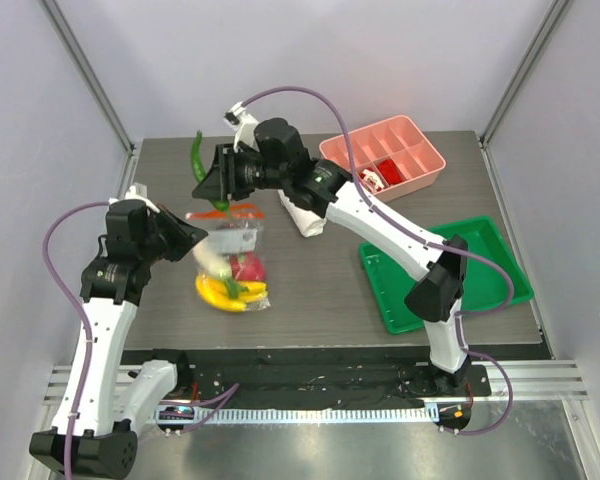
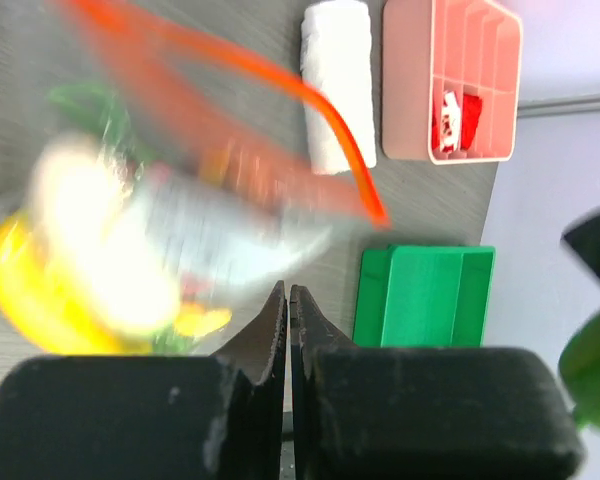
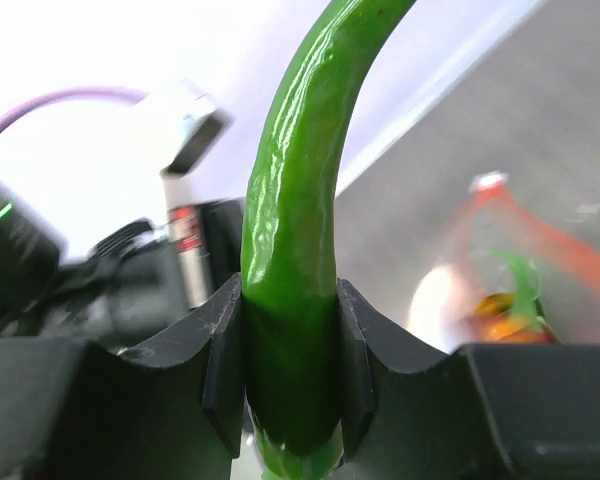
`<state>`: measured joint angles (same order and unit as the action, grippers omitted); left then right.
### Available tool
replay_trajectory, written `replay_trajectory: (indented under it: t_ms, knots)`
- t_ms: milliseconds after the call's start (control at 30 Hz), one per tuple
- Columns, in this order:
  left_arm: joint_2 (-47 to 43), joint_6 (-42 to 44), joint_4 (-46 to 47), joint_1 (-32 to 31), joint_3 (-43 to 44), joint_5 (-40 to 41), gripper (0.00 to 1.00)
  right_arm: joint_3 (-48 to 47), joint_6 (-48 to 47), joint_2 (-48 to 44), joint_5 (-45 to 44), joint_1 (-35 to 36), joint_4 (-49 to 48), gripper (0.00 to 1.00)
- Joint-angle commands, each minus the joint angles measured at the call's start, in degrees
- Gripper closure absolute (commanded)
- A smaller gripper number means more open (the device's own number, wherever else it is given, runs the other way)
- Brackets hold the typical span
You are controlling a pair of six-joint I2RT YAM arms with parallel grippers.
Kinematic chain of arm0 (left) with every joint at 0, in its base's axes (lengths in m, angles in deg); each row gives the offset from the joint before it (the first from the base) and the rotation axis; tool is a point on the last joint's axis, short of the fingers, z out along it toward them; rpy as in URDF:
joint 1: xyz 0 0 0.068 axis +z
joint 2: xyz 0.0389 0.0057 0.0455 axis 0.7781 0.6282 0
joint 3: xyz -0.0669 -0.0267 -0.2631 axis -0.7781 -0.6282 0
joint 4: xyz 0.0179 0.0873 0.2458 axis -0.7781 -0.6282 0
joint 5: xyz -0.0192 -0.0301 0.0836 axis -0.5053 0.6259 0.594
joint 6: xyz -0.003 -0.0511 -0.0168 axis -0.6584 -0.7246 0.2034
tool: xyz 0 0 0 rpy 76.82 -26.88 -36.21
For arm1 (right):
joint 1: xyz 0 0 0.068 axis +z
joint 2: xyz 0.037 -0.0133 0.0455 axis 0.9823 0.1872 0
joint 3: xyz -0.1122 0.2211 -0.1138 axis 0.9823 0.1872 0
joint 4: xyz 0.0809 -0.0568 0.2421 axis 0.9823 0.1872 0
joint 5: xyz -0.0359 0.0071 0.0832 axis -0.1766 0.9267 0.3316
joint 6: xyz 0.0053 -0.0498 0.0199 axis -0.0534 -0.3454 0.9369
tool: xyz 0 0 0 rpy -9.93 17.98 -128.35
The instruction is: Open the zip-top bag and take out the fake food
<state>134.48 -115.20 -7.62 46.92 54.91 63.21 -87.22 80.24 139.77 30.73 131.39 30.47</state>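
Blurred zip-top bag (image 2: 242, 215), fake food (image 2: 85, 265) inside

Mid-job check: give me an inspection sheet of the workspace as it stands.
Surface: dark wood-grain table.
Job's things: zip-top bag left of centre, orange zip strip looks parted; banana and red fruit inside; green pepper out, lifted.
Clutter: rolled white towel, pink divided tray, green tray.
Grippers: right gripper shut on the green pepper; left gripper shut at the bag's edge, grip on film unclear.
Cables: purple cables arch over both arms, clear of the bag.
Surroundings: grey enclosure walls; nothing else seen.
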Motion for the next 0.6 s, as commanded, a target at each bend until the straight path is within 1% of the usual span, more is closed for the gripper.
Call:
replay_trajectory:
  t_ms: [0,67,100,133,167,200,267,300,333,367,400,433,467,500,567]
  knots:
    - [0.46,2.88,2.77,-0.23,4.6,2.56,1.0,-4.71,-1.65,-4.97,-15.12,-2.17,11.15,0.91]
    - [2.05,4.28,2.86,-0.23,5.57,1.86,1.0,3.35,-2.53,-11.12,-17.41,-5.07,13.29,0.91]
    - [2.49,6.38,2.86,-0.23,6.36,1.86,1.0,10.78,-3.67,-13.4,-17.85,-6.03,13.39,0.91]
    - [3.01,8.23,2.68,-0.23,6.8,1.77,1.0,14.34,-4.11,-18.38,-19.42,-7.0,13.3,0.91]
    - [4.06,9.9,2.51,-0.23,7.15,1.42,1.0,17.51,-3.86,-20.35,-19.7,-8.92,13.56,0.92]
    - [4.51,11.31,2.59,-0.23,7.33,1.24,1.0,22.93,-3.59,-22.46,-19.53,-9.9,13.56,0.94]
    - [5.56,9.75,1.11,-0.23,7.86,4.13,0.99,26.93,-2.8,-27.02,-20.22,-12.01,14.52,0.95]
    - [5.74,8.09,0.67,-0.23,7.77,4.14,0.95,28.77,-2.89,-28.09,-21.8,-12.28,15.57,0.96]
    - [6.0,4.68,0.83,-0.23,7.42,3.8,0.9,29.22,-1.58,-29.06,-23.64,-12.46,17.06,0.96]
    - [6.18,2.03,1.27,-0.23,6.81,3.53,0.84,30.01,-0.96,-31.16,-27.75,-12.98,19.08,0.96]
    - [6.18,-0.08,3.02,-0.23,5.15,3.35,0.8,32.02,-0.08,-31.96,-29.01,-15.33,20.06,0.96]
    - [6.44,-3.5,3.82,-0.23,4.53,2.92,0.78,33.26,1.06,-32.75,-30.76,-17.01,21.2,0.96]
    - [6.71,-4.66,4.09,-0.23,4.26,2.13,0.76,34.66,2.98,-33.37,-31.47,-19.03,23.3,0.96]
    - [7.75,-5.54,4.09,-0.23,4.78,1.69,0.7,38.68,2.74,-34.42,-31.92,-23.83,23.84,0.96]
    - [8.64,-7.12,3.39,-0.23,5.66,1.33,0.66,42.83,3.87,-35.39,-35.33,-28.08,27.6,0.96]
